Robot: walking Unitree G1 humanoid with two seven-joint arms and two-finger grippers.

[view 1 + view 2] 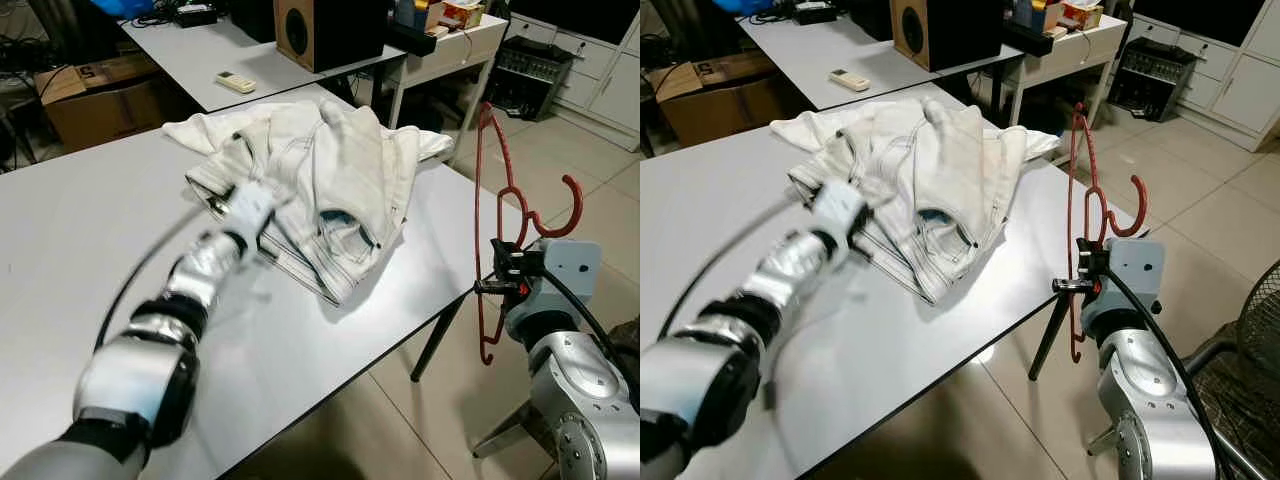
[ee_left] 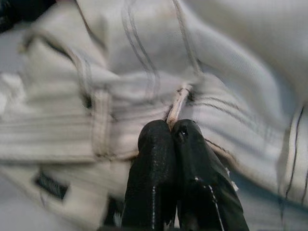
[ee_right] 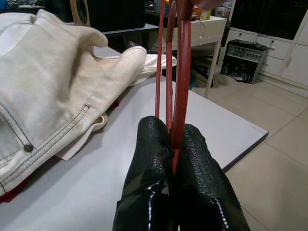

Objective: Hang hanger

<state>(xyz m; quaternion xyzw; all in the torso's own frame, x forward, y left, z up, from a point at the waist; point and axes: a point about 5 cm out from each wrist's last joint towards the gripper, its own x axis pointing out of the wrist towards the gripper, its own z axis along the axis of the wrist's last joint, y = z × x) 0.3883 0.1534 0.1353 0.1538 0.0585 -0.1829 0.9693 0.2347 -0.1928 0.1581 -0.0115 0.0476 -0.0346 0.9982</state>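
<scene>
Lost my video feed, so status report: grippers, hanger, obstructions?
Right gripper shut on red hanger, held upright beside the table. Left gripper shut, tips at the white jeans. Jeans not on hanger yet.

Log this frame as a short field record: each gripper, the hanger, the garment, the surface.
left gripper: fingers closed on a seam of the white jeans
right gripper: shut on the red hanger, beside the table edge
hanger: upright, hook pointing sideways, off the table
jeans: crumpled heap on the grey table
background: speaker and remote on a second table
</scene>
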